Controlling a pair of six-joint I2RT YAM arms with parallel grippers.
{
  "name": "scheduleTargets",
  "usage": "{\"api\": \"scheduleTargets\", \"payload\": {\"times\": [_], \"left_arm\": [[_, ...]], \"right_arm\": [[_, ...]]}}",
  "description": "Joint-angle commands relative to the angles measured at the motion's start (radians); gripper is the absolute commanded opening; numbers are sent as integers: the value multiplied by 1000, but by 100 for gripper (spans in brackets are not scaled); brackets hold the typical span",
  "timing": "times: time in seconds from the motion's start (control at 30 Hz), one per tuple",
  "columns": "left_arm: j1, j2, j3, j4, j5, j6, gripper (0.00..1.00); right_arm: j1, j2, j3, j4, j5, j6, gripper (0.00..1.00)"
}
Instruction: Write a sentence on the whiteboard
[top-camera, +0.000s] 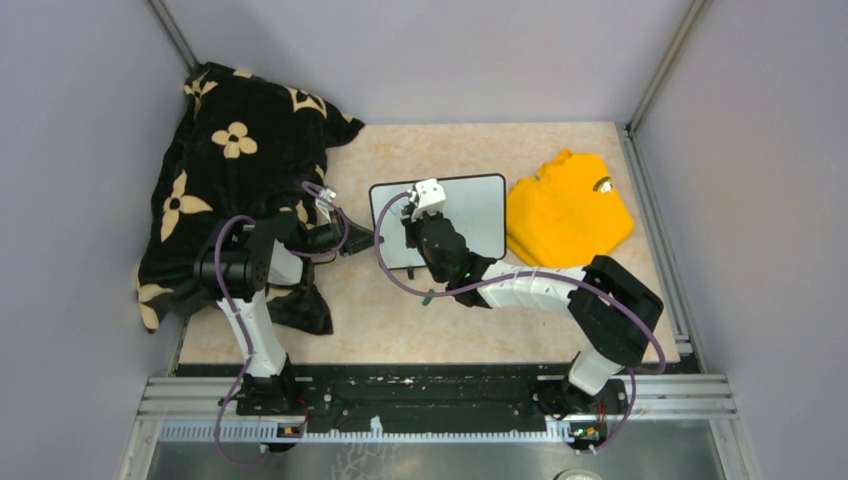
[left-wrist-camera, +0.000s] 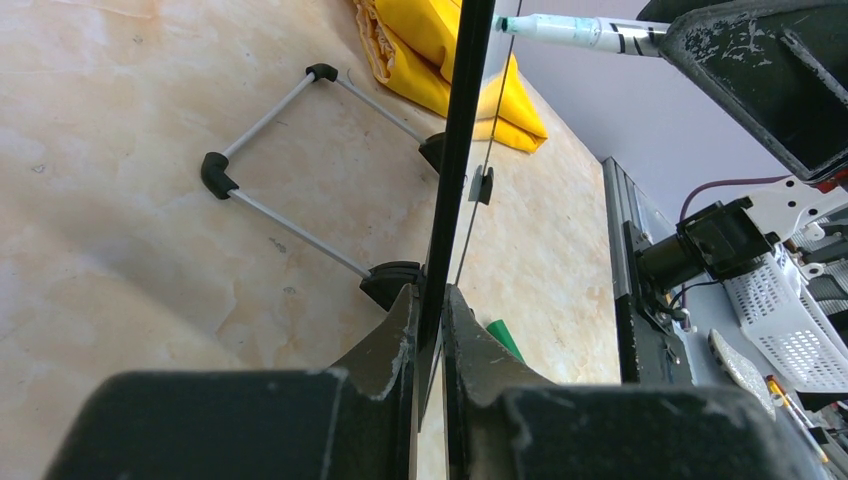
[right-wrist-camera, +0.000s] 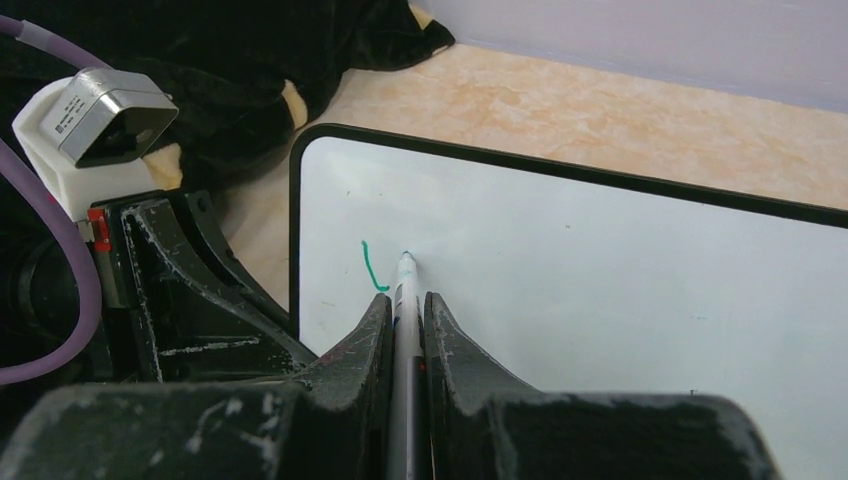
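The whiteboard (top-camera: 478, 212) stands propped on the table, white with a thin black frame. My left gripper (top-camera: 360, 241) is shut on its left edge; in the left wrist view the frame (left-wrist-camera: 455, 150) runs edge-on between my fingers (left-wrist-camera: 432, 300). My right gripper (top-camera: 413, 218) is over the board's left part, shut on a white marker (right-wrist-camera: 405, 290). The marker's tip touches the whiteboard (right-wrist-camera: 600, 280) just right of a short green stroke (right-wrist-camera: 372, 268). The marker (left-wrist-camera: 575, 30) also shows at the top of the left wrist view.
A folded yellow shirt (top-camera: 568, 210) lies right of the board. A black blanket with beige flowers (top-camera: 235, 170) fills the back left corner. A green cap (top-camera: 428, 296) lies on the table in front of the board. The board's wire stand (left-wrist-camera: 290, 150) rests behind it.
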Motion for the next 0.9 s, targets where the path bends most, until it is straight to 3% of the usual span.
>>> {"api": "scheduleTargets", "payload": {"times": [0.0,0.87], "left_arm": [[-4,-18,-6,-6,14,10,0],[-4,-17,-3,-8,17,7,0]], "right_arm": [[-9,5,13,19,-26,25,0],[33,77,38,-58,-132,66,0]]}}
